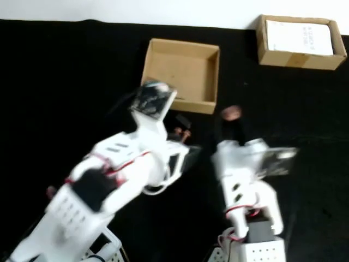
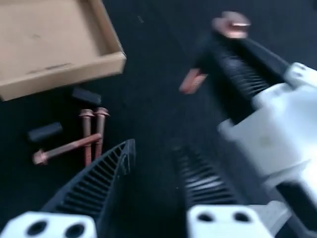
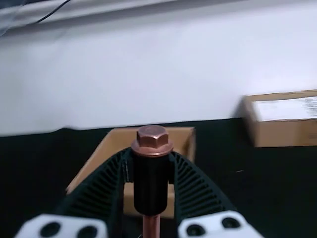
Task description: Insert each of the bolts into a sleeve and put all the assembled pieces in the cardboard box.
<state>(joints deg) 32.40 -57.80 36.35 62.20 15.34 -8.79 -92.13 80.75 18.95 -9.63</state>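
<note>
The right gripper [image 3: 150, 157] is pinching a sleeve [image 3: 150, 186] with a bolt [image 3: 152, 140] inside, near the high view's centre; the left gripper [image 2: 152, 148] is hanging spread.

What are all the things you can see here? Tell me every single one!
Open brown cardboard box: one, empty, far middle of the table.
Brown cardboard box with white sheet: one, far right corner.
Loose copper bolts: three, on the table by the open box.
Loose black sleeves: two, beside those bolts.
Copper bolt inside black sleeve: one, held off the table.
Black table: one, under everything.
Left gripper: open, above the table.
Right gripper: shut on the sleeved bolt.
</note>
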